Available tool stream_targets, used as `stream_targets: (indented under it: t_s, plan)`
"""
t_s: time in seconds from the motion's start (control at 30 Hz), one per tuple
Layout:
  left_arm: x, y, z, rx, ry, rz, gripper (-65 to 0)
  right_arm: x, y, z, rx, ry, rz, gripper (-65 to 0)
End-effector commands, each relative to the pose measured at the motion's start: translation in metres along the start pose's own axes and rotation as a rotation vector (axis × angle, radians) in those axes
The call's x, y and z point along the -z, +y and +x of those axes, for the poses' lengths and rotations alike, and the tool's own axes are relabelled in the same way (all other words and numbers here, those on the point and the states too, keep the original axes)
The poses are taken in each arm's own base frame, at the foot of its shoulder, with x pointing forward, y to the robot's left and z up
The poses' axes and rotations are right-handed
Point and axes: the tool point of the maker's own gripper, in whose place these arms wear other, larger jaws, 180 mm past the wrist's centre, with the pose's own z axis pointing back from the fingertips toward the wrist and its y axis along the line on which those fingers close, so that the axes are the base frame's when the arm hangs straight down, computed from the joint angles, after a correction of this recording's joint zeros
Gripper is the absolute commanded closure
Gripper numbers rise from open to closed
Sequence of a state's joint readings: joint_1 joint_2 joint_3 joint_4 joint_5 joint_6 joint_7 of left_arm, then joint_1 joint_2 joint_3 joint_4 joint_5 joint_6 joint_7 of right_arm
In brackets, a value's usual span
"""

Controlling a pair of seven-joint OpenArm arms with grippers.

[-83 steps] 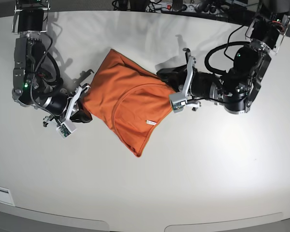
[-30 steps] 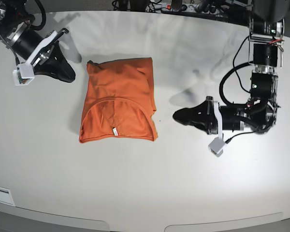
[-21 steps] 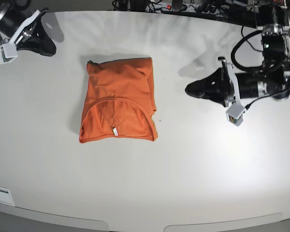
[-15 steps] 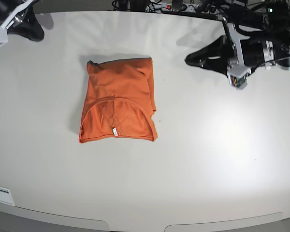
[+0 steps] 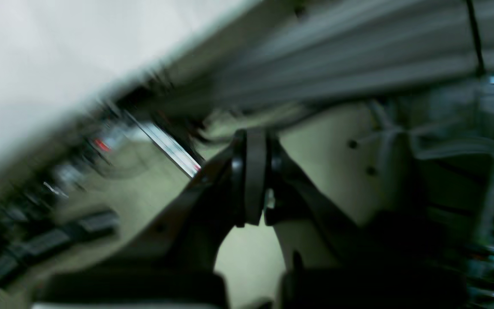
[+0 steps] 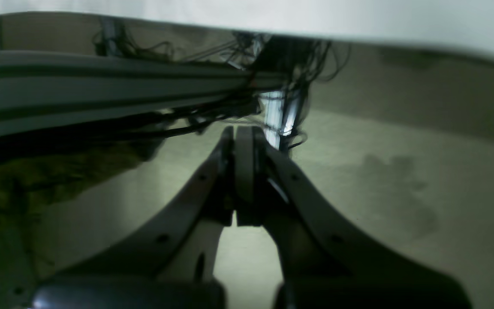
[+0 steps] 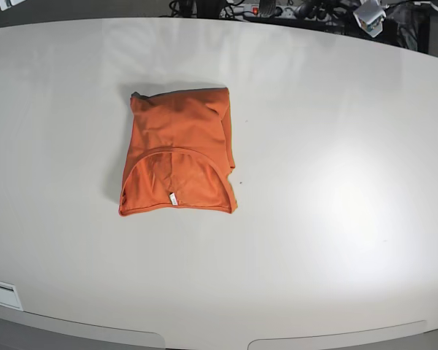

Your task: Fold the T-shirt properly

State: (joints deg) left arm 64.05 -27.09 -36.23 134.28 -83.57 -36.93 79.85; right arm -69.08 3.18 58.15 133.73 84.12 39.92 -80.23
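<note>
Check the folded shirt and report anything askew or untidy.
The orange T-shirt lies in a compact fold on the white table, slightly skewed; its right edge is uneven, with a layer poking out. The white tag shows at the neckline.

Left gripper [image 5: 253, 216] jaws pressed together, empty; background blurred.

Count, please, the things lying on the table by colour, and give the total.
Orange: 1, the folded T-shirt
Total: 1, on the white table
</note>
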Motion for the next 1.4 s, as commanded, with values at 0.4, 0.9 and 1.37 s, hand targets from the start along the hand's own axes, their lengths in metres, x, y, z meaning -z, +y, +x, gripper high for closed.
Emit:
stream_targets:
  t_s: [0.4, 0.9, 1.37]
  plan:
    - [0.041, 0.029, -0.106, -0.382, 0.118, 0.007, 0.0, 0.051, -0.025, -0.114, 0.37, 0.229, 0.135, 0.0]
    - [0.144, 0.199, -0.18, -0.62, 0.077, 0.257, 0.0, 0.229, -0.085, -0.16, 0.224, 0.289, 0.021, 0.0]
    - [0.217, 0.263, -0.171, -0.545, 0.025, 0.637, 0.0, 0.339, -0.062, -0.125, -0.082, 0.29, -0.133, 0.0]
